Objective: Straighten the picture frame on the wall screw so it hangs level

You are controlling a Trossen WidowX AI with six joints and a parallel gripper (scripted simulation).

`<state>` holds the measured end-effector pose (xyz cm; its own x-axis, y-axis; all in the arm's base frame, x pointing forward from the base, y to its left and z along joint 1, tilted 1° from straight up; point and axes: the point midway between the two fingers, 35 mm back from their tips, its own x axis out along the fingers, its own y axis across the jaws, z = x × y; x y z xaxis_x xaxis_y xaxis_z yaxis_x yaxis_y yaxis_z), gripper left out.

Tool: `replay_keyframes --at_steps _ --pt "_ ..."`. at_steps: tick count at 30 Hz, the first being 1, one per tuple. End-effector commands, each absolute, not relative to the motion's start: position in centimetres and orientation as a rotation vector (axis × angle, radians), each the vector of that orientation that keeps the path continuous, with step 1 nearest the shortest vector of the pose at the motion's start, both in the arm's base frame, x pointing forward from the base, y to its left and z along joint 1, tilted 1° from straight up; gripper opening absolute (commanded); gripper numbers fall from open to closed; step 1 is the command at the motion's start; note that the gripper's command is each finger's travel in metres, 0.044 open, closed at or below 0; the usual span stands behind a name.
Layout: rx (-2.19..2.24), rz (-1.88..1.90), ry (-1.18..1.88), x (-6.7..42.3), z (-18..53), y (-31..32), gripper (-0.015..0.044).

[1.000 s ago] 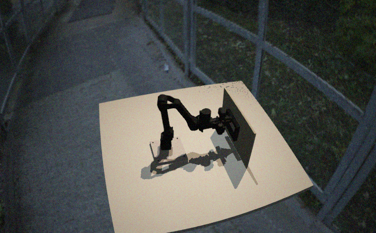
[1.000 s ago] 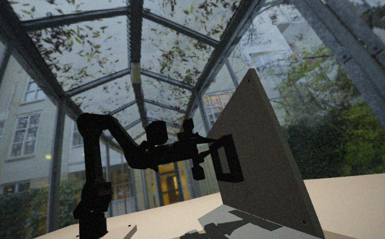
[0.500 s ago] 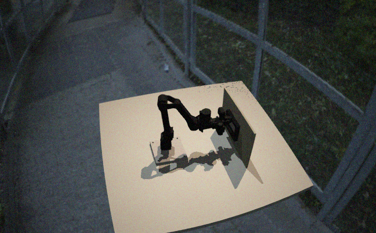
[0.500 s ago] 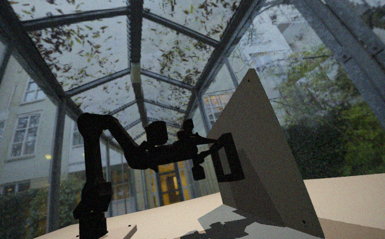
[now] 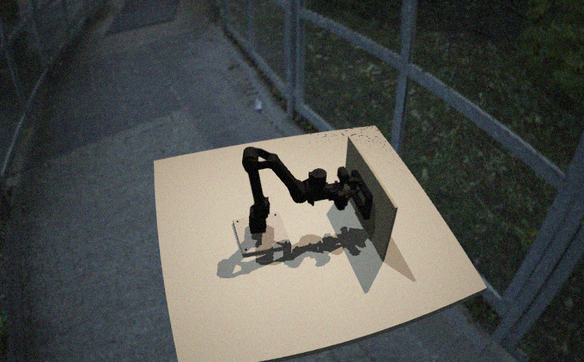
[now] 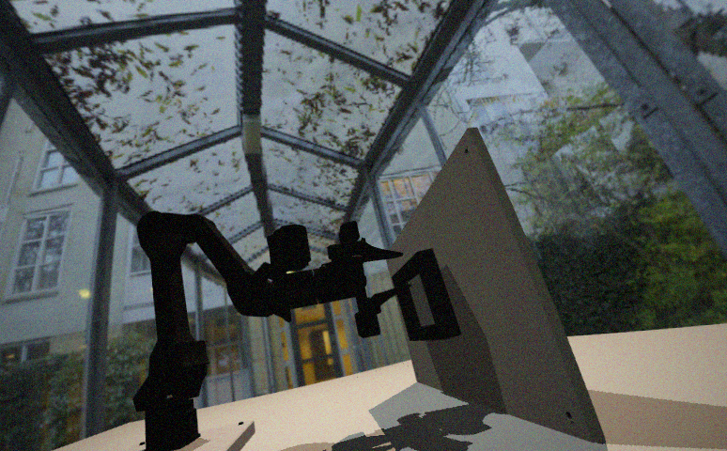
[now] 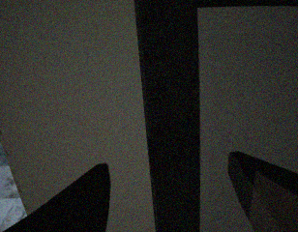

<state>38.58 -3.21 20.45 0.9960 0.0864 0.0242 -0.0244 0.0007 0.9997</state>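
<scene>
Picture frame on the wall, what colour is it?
Black; the picture frame shows best in the exterior view.

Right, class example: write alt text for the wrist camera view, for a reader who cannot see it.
Dim close-up from the gripper: its two dark fingers stand apart on either side of the picture frame's dark vertical bar, not gripping it. Behind is the plain grey wall panel, also visible through the frame's opening on the right.
</scene>
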Motion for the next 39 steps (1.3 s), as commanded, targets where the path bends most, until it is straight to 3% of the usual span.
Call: replay_keyframes --at_steps 1,8,14,26,39 --pt "1.610 0.088 0.051 35.9 20.8 -3.6 0.0260" --pt "1.720 0.080 0.058 29.8 20.0 -3.9 0.0260" --pt "1.714 0.080 0.048 29.6 20.5 -4.4 0.0260" --pt "1.726 0.072 0.065 21.5 23.7 -5.8 0.0260" --pt "1.728 0.071 0.065 21.1 23.7 -5.7 0.0260"
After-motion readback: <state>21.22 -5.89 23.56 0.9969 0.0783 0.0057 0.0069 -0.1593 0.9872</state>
